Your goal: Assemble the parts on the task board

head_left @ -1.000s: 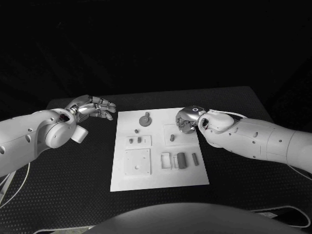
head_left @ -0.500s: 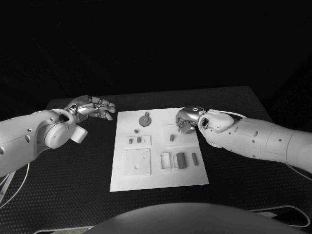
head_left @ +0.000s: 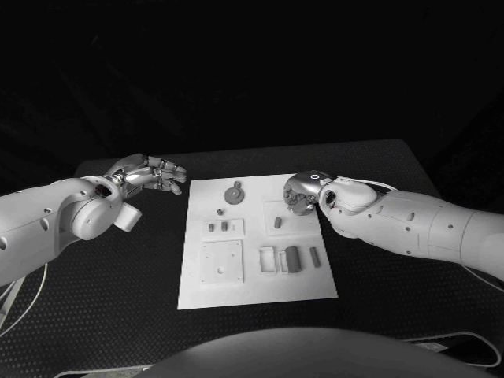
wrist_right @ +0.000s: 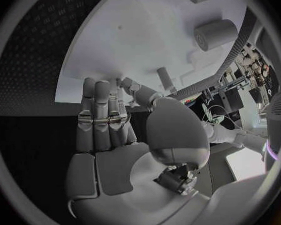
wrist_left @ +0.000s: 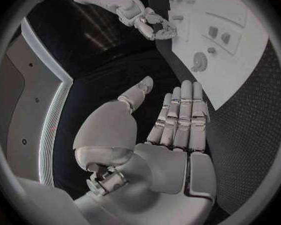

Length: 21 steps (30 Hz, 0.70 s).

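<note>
— Where's the board (head_left: 257, 272)?
— Mid-counter (head_left: 127, 276), parts (head_left: 294, 259) on it. My left hand (head_left: 150, 173) hovers beside it, fingers straight, empty.
— Right hand (head_left: 303, 193)?
— Over the board's edge; seems empty, fingers curled.

My arms: smooth white rounded shells, small dark screw holes along my left arm (head_left: 31, 228) and right arm (head_left: 434, 228).
My hands: silver metal left hand (head_left: 150, 173) and right hand (head_left: 303, 193), segmented fingers (wrist_left: 184, 115).
My cable: thin, pale, over the right wrist.
</note>
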Motion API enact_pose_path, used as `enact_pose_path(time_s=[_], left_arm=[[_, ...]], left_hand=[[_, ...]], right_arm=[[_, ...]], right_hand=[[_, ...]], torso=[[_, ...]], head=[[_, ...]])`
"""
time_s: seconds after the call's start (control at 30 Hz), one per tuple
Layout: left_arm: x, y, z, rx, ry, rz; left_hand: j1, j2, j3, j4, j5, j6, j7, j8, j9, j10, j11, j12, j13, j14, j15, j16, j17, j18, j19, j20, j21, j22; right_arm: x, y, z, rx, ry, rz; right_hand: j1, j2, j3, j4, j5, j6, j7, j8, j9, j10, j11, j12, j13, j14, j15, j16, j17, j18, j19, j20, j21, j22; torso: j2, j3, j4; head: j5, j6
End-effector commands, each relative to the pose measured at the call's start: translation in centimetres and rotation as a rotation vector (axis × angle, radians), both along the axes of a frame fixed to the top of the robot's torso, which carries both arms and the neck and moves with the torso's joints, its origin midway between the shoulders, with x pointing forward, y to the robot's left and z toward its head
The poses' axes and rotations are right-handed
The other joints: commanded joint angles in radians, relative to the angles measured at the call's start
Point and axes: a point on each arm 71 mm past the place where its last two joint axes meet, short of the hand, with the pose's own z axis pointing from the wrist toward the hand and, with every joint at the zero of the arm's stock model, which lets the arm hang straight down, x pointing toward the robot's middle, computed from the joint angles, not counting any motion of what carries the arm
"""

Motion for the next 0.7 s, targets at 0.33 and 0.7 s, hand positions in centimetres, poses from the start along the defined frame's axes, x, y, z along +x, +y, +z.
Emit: enact_pose_path(time_s=[0.33,0.7], left_arm=[[-0.01,-0.26,0.11,-0.005,-0.001,-0.019],[-0.04,-0.26,0.1,-0.004,-0.001,-0.02]], left_hand=[[0.0,0.008,-0.006,0.001,-0.005,-0.007,0.027,0.006,0.0,-0.008,-0.002,0.001,-0.002,0.009,0.0,-0.005,0.002,0.011,0.009,-0.002,-0.002,-0.003],[0.001,0.008,-0.007,0.001,-0.005,-0.007,0.027,0.006,0.0,-0.008,-0.002,0.002,-0.002,0.009,0.0,-0.006,0.003,0.011,0.009,-0.002,-0.002,-0.004]], right_arm=[[-0.04,0.27,-0.74,-0.057,0.021,0.023],[-0.08,-0.19,-0.39,-0.033,-0.006,-0.016]], right_hand=[[0.01,0.014,0.0,-0.008,-0.001,0.013,-0.004,0.008,0.009,0.017,-0.005,0.005,0.01,0.006,-0.006,0.037,0.02,0.006,0.015,-0.006,0.029,0.027],[0.008,0.012,-0.002,-0.008,-0.001,0.02,-0.007,0.012,0.014,0.026,-0.008,0.007,0.015,0.008,-0.009,0.052,0.026,0.006,0.015,-0.008,0.045,0.027]], torso=[[0.0,0.0,0.0002],[0.0,-0.0003,0.0001]], head=[[0.002,0.0],[0.001,0.0]])
